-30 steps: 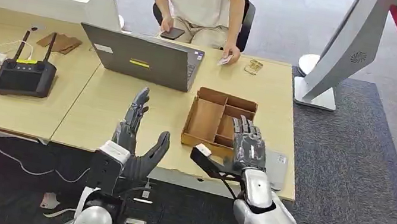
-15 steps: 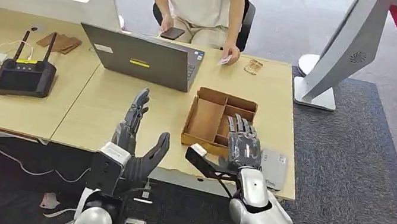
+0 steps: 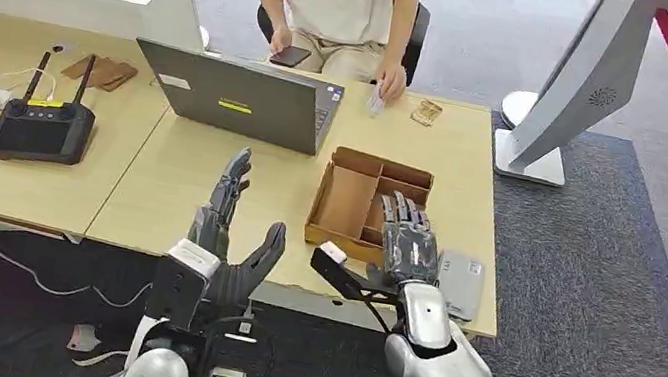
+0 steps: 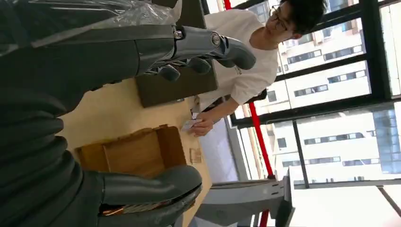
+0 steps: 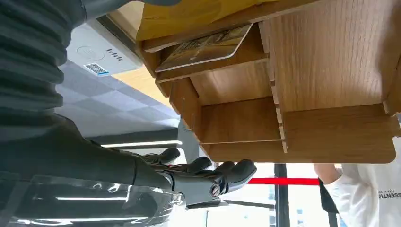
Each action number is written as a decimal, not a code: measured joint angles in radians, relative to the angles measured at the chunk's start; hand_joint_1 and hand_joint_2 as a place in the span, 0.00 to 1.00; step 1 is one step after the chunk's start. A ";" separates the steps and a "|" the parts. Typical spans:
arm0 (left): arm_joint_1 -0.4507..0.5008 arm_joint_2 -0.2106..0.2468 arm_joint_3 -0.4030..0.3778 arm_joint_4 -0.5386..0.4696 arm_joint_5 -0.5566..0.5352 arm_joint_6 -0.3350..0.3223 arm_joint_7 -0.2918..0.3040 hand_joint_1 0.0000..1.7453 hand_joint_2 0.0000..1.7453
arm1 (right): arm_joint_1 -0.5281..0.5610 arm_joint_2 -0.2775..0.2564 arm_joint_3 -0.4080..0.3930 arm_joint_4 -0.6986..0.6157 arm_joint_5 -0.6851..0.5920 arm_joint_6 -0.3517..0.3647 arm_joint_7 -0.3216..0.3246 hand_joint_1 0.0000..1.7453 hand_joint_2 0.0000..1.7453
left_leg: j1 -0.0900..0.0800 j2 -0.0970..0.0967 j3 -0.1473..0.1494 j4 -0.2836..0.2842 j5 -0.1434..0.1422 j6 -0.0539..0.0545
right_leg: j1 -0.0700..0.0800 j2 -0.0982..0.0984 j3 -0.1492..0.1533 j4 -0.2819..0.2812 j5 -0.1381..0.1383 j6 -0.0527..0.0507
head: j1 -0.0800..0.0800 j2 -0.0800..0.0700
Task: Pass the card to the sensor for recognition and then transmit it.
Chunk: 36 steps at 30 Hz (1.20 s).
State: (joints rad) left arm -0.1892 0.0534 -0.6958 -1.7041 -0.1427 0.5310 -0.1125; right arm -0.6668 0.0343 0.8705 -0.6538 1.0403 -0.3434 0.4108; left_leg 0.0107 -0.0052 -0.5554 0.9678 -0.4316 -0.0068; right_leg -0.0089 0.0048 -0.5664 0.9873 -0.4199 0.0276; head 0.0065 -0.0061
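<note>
One card (image 5: 204, 46) lies in a near compartment of the wooden box (image 3: 348, 201); the right robot hand (image 3: 410, 246), open and empty above it, should lower squarely before closing.

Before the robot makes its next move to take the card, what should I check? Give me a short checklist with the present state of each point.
1. Card lies in a compartment of the wooden box: ok.
2. Right hand is over the box and holds nothing: ok.
3. Right hand's fingers touch the card: cannot tell.
4. Left hand is open and apart from the box: ok.
5. Card reader lies bare on the table beside the box: ok.
6. Person's hand is at the table's far edge, away from the box: ok.
</note>
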 joint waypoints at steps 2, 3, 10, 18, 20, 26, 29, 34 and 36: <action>0.000 0.000 0.000 0.000 0.000 0.000 -0.002 0.00 1.00 | -0.001 0.001 0.000 0.005 -0.002 0.001 0.000 0.00 1.00 | 0.000 0.000 0.000 0.000 0.000 0.000 | 0.000 0.000 0.000 0.000 0.000 0.000 | 0.000 0.000; 0.000 0.000 0.000 0.000 0.001 0.000 -0.002 0.00 1.00 | -0.001 0.001 0.000 0.006 -0.003 0.001 0.000 0.00 1.00 | 0.000 0.000 0.000 0.000 0.000 0.000 | 0.000 0.000 0.000 0.000 0.000 0.000 | 0.000 0.000; 0.000 0.000 0.000 0.000 0.003 0.000 -0.002 0.00 1.00 | -0.001 0.001 0.000 0.014 -0.007 0.001 0.000 0.00 1.00 | 0.000 0.000 0.000 0.000 0.000 0.000 | 0.000 0.000 0.000 0.000 0.000 0.000 | 0.000 0.000; -0.001 0.000 -0.001 0.000 0.009 0.000 -0.008 0.00 1.00 | -0.002 0.002 -0.001 0.024 -0.010 0.000 0.000 0.00 1.00 | 0.000 0.000 0.000 0.000 0.000 0.000 | 0.000 0.000 0.000 0.000 0.000 0.000 | 0.000 0.000; -0.002 0.000 -0.002 0.001 0.011 0.000 -0.009 0.00 1.00 | -0.003 0.002 -0.001 0.027 -0.010 0.000 0.000 0.00 1.00 | 0.000 0.000 0.000 0.000 0.000 0.000 | 0.000 0.000 0.000 0.000 0.000 0.000 | 0.000 0.000; -0.004 0.000 -0.002 0.002 0.013 0.000 -0.011 0.00 1.00 | -0.006 0.004 -0.002 0.039 -0.010 -0.001 0.000 0.00 1.00 | 0.000 0.000 0.000 0.000 0.000 0.000 | 0.000 0.000 0.000 0.000 0.000 0.000 | 0.000 0.000; -0.005 -0.001 -0.002 0.003 0.015 0.000 -0.011 0.00 1.00 | -0.009 0.005 -0.002 0.044 -0.010 0.000 0.000 0.00 1.00 | 0.000 0.000 0.000 0.000 0.000 0.000 | 0.000 0.000 0.000 0.000 0.000 0.000 | 0.000 0.000; -0.005 -0.002 -0.003 0.006 0.017 0.000 -0.014 0.00 1.00 | -0.016 0.008 -0.002 0.053 -0.009 -0.001 -0.003 0.00 1.00 | 0.000 0.000 0.000 0.000 0.000 0.000 | 0.000 0.000 0.000 0.000 0.000 0.000 | 0.000 0.000; -0.006 -0.002 -0.003 0.008 0.018 0.000 -0.016 0.00 1.00 | -0.019 0.010 -0.002 0.058 -0.009 -0.001 -0.005 0.00 1.00 | 0.000 0.000 0.000 0.000 0.000 0.000 | 0.000 0.000 0.000 0.000 0.000 0.000 | 0.000 0.000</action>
State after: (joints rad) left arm -0.1953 0.0511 -0.6989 -1.6960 -0.1244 0.5310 -0.1286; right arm -0.6856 0.0439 0.8690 -0.5962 1.0315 -0.3445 0.4063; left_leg 0.0106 -0.0052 -0.5553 0.9678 -0.4316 -0.0068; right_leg -0.0089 0.0048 -0.5664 0.9873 -0.4199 0.0277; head 0.0065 -0.0061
